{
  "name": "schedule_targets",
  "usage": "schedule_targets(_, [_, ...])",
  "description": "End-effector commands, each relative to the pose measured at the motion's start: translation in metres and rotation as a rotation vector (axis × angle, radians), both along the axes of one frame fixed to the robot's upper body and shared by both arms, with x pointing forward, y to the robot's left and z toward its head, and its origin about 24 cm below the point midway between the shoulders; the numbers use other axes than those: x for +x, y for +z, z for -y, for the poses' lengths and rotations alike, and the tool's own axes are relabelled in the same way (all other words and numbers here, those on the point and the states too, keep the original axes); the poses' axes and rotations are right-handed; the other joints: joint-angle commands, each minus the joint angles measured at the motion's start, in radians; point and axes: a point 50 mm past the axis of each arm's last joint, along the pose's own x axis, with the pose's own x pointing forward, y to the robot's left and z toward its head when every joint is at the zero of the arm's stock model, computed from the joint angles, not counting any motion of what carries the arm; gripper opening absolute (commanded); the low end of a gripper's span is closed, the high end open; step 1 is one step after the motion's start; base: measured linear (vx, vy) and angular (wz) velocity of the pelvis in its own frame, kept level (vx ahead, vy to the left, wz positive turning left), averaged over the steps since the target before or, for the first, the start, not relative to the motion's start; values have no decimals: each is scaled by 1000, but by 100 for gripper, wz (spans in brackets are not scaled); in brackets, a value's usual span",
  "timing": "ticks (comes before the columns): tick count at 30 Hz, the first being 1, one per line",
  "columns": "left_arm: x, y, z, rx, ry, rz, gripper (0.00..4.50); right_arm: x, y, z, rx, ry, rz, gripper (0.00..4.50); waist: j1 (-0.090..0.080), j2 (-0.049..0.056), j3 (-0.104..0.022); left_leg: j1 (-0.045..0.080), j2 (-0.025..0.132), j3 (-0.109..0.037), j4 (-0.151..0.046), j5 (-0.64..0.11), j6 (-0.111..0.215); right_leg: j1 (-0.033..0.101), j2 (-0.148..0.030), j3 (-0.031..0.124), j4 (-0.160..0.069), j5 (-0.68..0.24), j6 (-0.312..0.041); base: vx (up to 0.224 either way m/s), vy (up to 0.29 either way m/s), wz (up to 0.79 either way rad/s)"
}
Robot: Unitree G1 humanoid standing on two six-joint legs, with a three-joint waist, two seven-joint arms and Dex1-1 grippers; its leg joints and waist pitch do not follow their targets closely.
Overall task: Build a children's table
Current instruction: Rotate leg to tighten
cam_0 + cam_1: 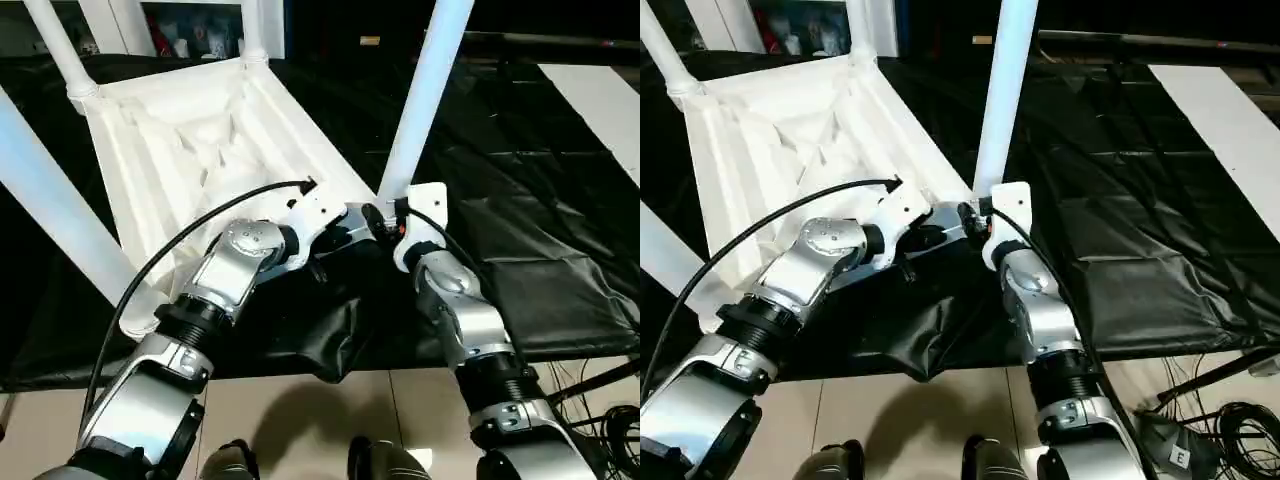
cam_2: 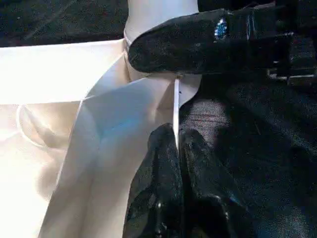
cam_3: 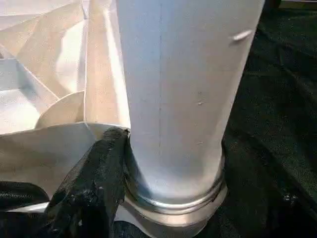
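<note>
We are working over the upturned children's table [image 1: 190,140], which is lying ribbed side up on black sheeting [image 1: 540,240] with its legs pointing skyward. Our right gripper [image 3: 163,163] is clasping the leg [image 1: 425,95] at one o'clock, just above its socket. Our left gripper [image 2: 176,163] is pinching the table's rim.

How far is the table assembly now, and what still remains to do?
Mostly done: the table top lies upside down on the black sheet, and four legs stand in its corner sockets. In hand: the right gripper is around the base of the near right leg; the left gripper is shut on the rim beside it. Left: probably turning the table upright.
</note>
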Motion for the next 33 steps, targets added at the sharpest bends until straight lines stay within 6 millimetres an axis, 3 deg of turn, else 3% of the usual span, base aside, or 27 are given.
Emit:
schedule_targets(1, [-1,-16,-16,34,64,-36,0,-10,-16,-8,38,79,-61,314,1,-6,-73,9,4,-3,-61,-236,49,56,-40,35,-87,-323,-143,0,0,0])
schedule_targets(5, [-2,-17,-19,41,46,-30,0,-13,-5,-7,41,112,-5,331,3,-7,-74,6,3,-4,-63,-228,52,61,-40,35,-86,-313,-144,0,0,0])
schedule_targets(7, [-3,-17,-21,45,28,-26,0,-13,0,-2,56,139,2,368,-2,-8,-74,0,3,-7,-66,-230,48,65,-41,32,-88,-346,-132,0,0,0])
schedule_targets(9, [-4,-17,-23,46,17,-26,0,-15,4,5,57,180,4,375,-2,-7,-74,7,5,-6,-64,-241,47,61,-41,34,-91,-362,-131,0,0,0])
schedule_targets(13, [-9,-16,-28,50,-40,-29,0,-23,13,26,86,355,-26,384,1,-6,-77,8,8,-5,-62,-230,67,66,-38,36,-86,-306,-155,0,0,0])
schedule_targets(18, [-22,-17,-32,54,-169,-62,0,-35,16,49,-72,560,-26,384,7,-4,-85,7,9,0,-52,-167,91,69,-40,36,-74,-199,-211,0,0,0])
schedule_targets(20, [-36,-15,-35,41,-329,-84,0,-40,18,54,-126,647,-33,384,7,-3,-86,5,11,-1,-52,-158,98,71,-42,35,-69,-176,-231,0,0,0])
schedule_targets(25, [-51,-13,-38,31,-462,-127,0,-42,20,53,-165,710,-37,384,13,2,-87,17,18,4,-50,-141,109,65,-37,38,-57,-107,-266,0,0,0])
schedule_targets(28, [-58,-12,-41,28,-499,-141,0,-47,18,49,-191,781,-49,384,17,1,-87,18,19,5,-49,-122,114,66,-39,38,-52,-78,-272,0,0,0])
schedule_targets(33, [-61,-13,-44,32,-502,-146,0,-52,16,44,-202,855,-57,384,22,-3,-83,15,17,4,-50,-155,97,68,-43,40,-60,-159,-247,0,0,0])
